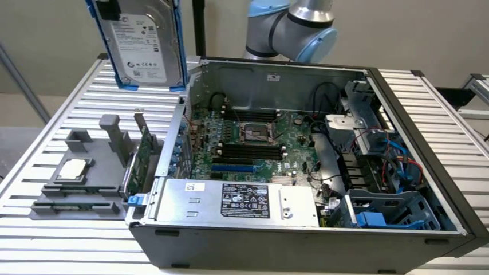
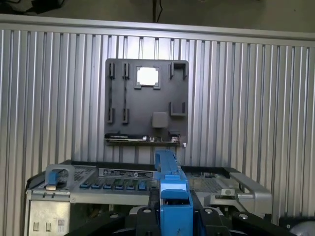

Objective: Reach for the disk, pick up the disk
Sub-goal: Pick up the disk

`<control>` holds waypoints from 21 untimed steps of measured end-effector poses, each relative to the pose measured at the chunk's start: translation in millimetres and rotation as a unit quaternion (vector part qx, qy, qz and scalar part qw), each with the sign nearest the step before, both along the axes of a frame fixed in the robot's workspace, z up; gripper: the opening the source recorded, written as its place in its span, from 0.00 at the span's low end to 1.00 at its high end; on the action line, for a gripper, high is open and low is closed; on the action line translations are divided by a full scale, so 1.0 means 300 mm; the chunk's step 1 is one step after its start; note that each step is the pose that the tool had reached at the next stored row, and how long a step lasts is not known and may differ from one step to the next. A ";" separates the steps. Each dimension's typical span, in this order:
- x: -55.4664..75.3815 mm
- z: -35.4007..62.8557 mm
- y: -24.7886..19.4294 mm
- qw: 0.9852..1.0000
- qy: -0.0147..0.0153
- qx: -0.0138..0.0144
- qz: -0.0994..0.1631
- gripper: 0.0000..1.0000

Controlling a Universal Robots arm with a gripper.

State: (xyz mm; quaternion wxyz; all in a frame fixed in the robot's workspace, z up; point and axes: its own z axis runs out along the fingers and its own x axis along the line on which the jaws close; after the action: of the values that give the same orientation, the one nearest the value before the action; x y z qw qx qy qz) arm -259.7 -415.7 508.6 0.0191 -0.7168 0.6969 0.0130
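Blue-framed disk point(image 1: 141, 43) hangs upright, long axis vertical, straight below the gripper point(image 2: 174, 209). Its jaws clench the disk's top edge, well above the table point(image 1: 68, 103).

The disk point(image 1: 142, 41) is silver-grey with a white label point(image 1: 137, 54), framed bright blue.
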 end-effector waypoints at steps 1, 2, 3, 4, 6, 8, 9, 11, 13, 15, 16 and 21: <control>0.013 0.001 -0.006 1.000 0.000 0.000 0.000 0.33; 0.027 0.003 -0.011 1.000 0.000 0.001 0.000 0.33; 0.040 0.004 -0.017 1.000 0.000 0.002 0.000 0.33; 0.054 0.005 -0.022 1.000 0.000 0.002 0.000 0.33; 0.081 0.007 -0.033 1.000 0.000 0.003 0.000 0.33; 0.110 0.009 -0.045 1.000 0.000 0.004 0.000 0.33; 0.124 0.009 -0.050 1.000 0.000 0.005 0.000 0.33; 0.152 0.010 -0.061 1.000 0.000 0.005 0.000 0.33; 0.182 0.011 -0.072 1.000 0.000 0.006 0.000 0.33; 0.213 0.012 -0.084 1.000 0.000 0.007 0.000 0.33; 0.228 0.013 -0.089 1.000 0.000 0.007 0.000 0.33; 0.303 0.013 -0.115 1.000 0.000 0.008 0.000 0.33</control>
State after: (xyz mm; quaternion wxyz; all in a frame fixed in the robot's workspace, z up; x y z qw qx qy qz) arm -168.8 -450.3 512.7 0.0251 -0.7166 0.6968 0.0188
